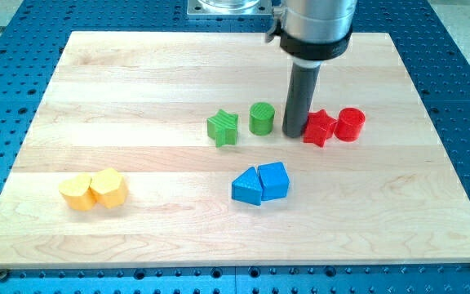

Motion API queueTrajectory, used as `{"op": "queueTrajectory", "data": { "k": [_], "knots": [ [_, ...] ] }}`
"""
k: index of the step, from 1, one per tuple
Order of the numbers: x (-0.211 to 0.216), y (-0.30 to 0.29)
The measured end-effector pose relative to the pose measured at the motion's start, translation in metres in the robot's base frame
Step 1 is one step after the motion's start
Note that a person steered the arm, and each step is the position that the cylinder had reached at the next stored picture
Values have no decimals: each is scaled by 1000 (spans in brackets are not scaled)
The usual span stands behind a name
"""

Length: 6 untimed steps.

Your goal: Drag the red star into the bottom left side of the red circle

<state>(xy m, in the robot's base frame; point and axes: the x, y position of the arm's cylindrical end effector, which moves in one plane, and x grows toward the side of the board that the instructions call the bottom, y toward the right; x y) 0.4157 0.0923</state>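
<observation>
Camera view, wooden board [137,98], blue perforated table [463,98]

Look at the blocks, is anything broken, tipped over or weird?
Nothing stands out. The blocks sit flat in pairs on the wooden board: red star touching red circle, green star beside green cylinder, two blue blocks, two yellow blocks. My tip rests at the red star's left edge.

My tip [294,135] hides the red star's [321,127] left edge.
</observation>
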Motion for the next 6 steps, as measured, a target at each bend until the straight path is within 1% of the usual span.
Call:
{"op": "queueTrajectory", "data": {
  "k": [1,2,3,4,5,6],
  "knots": [
    [-7,-25],
    [6,-89],
    [-9,-71],
    [-10,-14],
    [16,4],
    [21,21]
  ]
}}
